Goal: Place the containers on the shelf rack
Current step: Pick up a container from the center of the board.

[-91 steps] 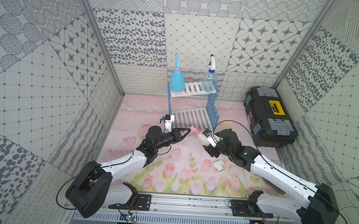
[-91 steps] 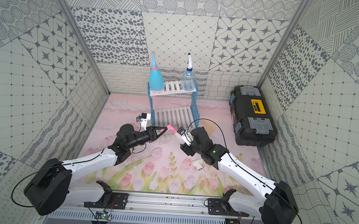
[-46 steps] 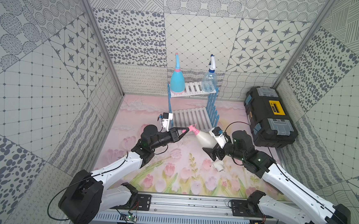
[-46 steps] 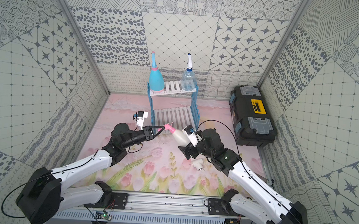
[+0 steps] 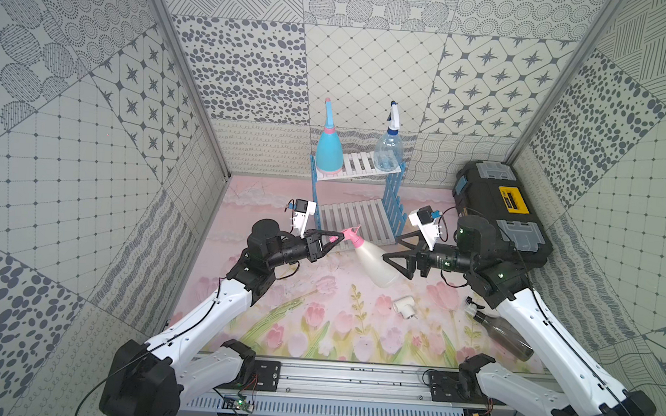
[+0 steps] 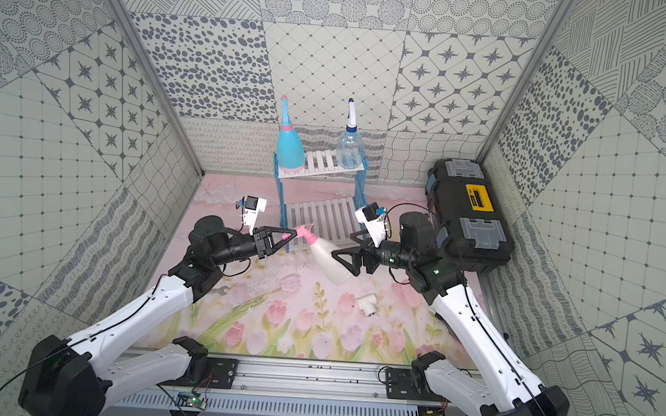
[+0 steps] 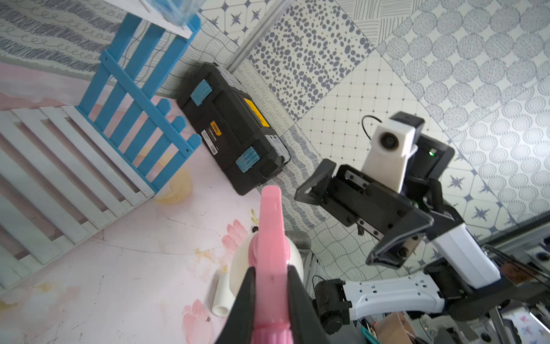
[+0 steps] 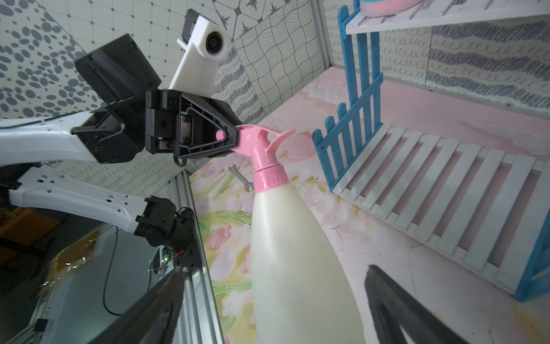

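Since the rack [image 5: 360, 164] holds the blue bottle [image 5: 329, 153] and clear bottle [image 5: 387, 155] on top, I'd aim the cream bottle [image 5: 373, 261] at the lower shelf [image 5: 352, 218], first drawing the right pincer [image 5: 394, 254], gaping wide astride its base without gripping, straight back. My left pincer [image 5: 335, 239] is clamped only on the pink nozzle [image 5: 349, 233], so I'd swing slowly. That bottle hangs tilted above the bench [image 5: 316, 323] before the rack: cream cone, pink collar.
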`<state>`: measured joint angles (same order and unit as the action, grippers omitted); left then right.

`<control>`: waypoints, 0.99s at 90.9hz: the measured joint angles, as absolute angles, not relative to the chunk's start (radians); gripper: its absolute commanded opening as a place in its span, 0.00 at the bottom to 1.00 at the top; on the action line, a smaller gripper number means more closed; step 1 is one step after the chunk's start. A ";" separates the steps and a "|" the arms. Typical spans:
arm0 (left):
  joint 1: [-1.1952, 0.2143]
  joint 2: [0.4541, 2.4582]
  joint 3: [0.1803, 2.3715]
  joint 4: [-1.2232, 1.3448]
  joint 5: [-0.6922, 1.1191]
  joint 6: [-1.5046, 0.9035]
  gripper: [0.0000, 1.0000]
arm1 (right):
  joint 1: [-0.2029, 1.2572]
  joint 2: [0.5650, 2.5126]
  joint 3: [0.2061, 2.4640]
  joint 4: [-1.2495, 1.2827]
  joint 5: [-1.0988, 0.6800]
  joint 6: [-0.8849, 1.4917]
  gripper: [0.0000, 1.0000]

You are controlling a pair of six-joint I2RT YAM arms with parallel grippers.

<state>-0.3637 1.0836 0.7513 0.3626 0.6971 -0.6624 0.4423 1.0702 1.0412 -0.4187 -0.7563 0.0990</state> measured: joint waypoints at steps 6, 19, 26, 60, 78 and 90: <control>-0.364 1.090 0.799 0.297 0.755 -0.588 0.00 | 0.442 1.102 1.065 -0.421 -0.804 0.102 0.93; -0.364 1.107 0.885 0.162 0.863 -0.442 0.00 | 0.443 1.156 1.120 -0.426 -0.886 0.102 0.86; -0.364 1.116 0.919 0.098 0.913 -0.375 0.00 | 0.448 1.180 1.150 -0.426 -0.918 0.102 0.82; -0.364 1.143 0.981 -0.071 1.063 -0.206 0.00 | 0.511 1.258 1.198 -0.430 -0.969 0.092 0.61; -0.364 1.152 0.985 -0.103 1.090 -0.173 0.00 | 0.542 1.275 1.203 -0.437 -0.991 0.074 0.47; -0.364 1.159 0.991 -0.112 1.100 -0.160 0.00 | 0.558 1.278 1.205 -0.444 -1.007 0.066 0.40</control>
